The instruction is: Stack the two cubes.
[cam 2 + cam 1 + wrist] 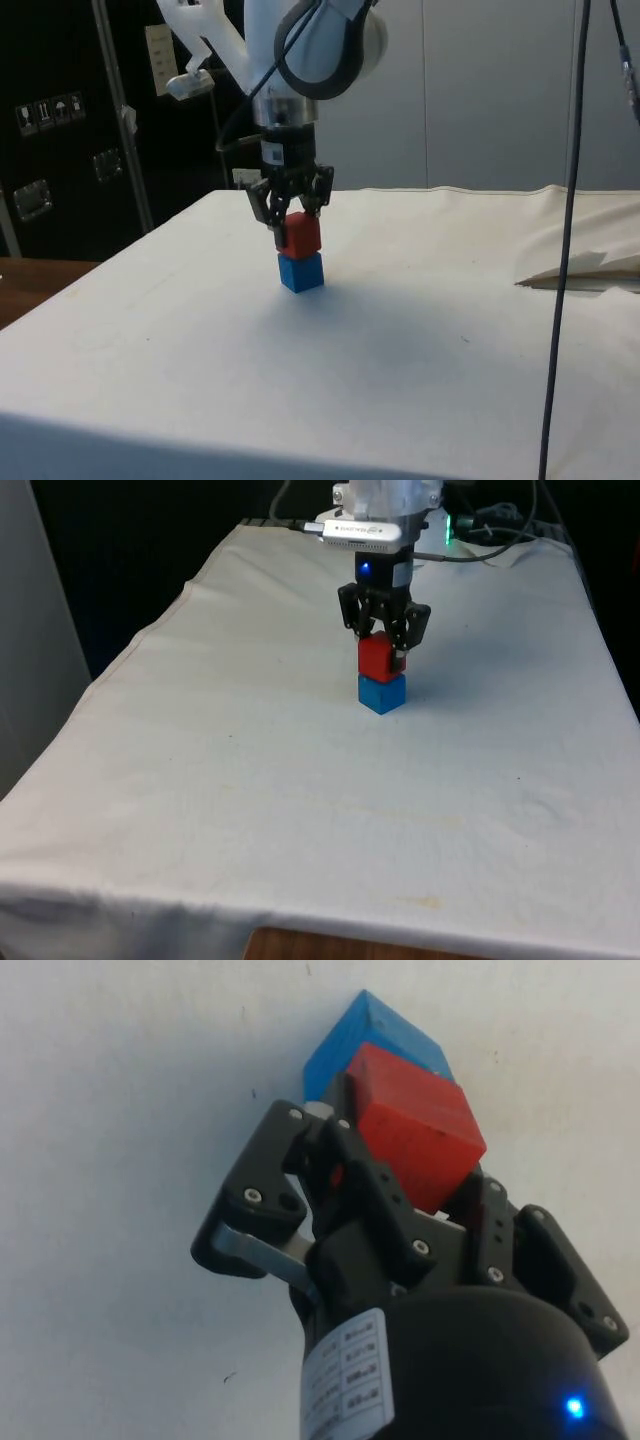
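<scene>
A red cube [375, 657] sits on top of a blue cube [382, 694] near the middle of the far half of the table. The red one rests slightly turned against the blue one below. My gripper [383, 648] comes straight down over the stack, its black fingers pressed against two opposite sides of the red cube. In the side view the red cube [300, 235] is squarely above the blue cube [301, 272], with the gripper [295, 222] around its upper part. The wrist view has the red cube [415, 1135] between the fingers and the blue cube [390, 1035] under it.
White cloth [250, 780] covers the table, with wide bare room all around the stack. Cables [500, 540] lie at the far end. A dark cable [565, 250] hangs in the side view, and the cloth is folded up [590, 270] near it.
</scene>
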### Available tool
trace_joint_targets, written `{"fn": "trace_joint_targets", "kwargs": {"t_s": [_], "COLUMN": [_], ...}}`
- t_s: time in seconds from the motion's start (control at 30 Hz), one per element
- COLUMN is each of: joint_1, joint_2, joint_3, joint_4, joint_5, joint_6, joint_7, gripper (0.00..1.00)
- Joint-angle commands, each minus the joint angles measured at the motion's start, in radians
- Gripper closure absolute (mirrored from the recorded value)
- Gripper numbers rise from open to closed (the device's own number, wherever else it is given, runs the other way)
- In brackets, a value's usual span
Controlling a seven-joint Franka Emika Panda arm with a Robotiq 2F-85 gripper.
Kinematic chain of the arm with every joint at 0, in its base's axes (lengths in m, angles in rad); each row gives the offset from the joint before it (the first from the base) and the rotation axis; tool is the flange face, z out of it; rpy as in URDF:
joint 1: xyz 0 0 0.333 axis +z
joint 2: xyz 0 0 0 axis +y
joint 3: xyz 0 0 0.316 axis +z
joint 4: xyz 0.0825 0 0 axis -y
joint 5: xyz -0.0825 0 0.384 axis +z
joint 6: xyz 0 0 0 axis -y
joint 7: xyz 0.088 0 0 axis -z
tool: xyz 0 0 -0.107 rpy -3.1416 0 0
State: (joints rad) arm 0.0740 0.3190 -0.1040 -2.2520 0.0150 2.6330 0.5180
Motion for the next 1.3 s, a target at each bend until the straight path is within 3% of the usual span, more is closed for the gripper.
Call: {"fn": "trace_joint_targets", "kwargs": {"t_s": [0.0, 0.03, 0.07, 0.2, 0.27, 0.3, 0.33, 0.37, 0.57, 0.6, 0.63, 0.8, 0.83, 0.87, 1.0, 1.07, 1.1, 1.27], "joint_1": [-0.009, -0.001, -0.009, -0.010, -0.010, -0.002, -0.009, -0.009, -0.009, -0.002, -0.009, -0.010, -0.002, -0.007, 0.001, -0.001, 0.004, 0.008], "joint_2": [0.000, 0.000, 0.000, 0.000, 0.000, 0.000, 0.000, 0.000, -0.001, 0.000, -0.001, -0.001, 0.000, -0.009, -0.044, -0.037, -0.065, -0.099], "joint_3": [0.009, -0.001, 0.008, 0.004, 0.002, -0.007, 0.001, 0.000, -0.001, -0.010, -0.001, -0.001, -0.010, -0.004, -0.013, -0.011, -0.014, -0.014], "joint_4": [0.000, 0.000, 0.000, 0.000, 0.000, 0.000, 0.000, 0.000, 0.000, 0.000, 0.000, 0.000, 0.000, 0.001, 0.003, 0.005, 0.005, 0.010], "joint_5": [0.019, 0.000, 0.019, 0.017, 0.017, 0.000, 0.017, 0.017, 0.016, 0.000, 0.016, 0.017, 0.000, 0.011, -0.007, -0.002, -0.013, -0.018], "joint_6": [0.003, 0.000, 0.002, 0.000, 0.000, -0.001, -0.001, -0.001, -0.002, -0.001, -0.002, -0.002, -0.001, -0.010, -0.042, -0.034, -0.065, -0.098], "joint_7": [-0.017, -0.001, -0.017, -0.017, -0.017, -0.004, -0.017, -0.017, -0.017, -0.004, -0.017, -0.018, -0.004, -0.014, 0.001, -0.004, 0.005, 0.008], "gripper": [1.00, 1.00, 1.00, 1.00, 0.93, 0.84, 0.84, 0.60, 0.03, 0.00, 0.00, 0.00, 0.00, 0.00, 0.00, 0.00, 0.00, 0.00]}}
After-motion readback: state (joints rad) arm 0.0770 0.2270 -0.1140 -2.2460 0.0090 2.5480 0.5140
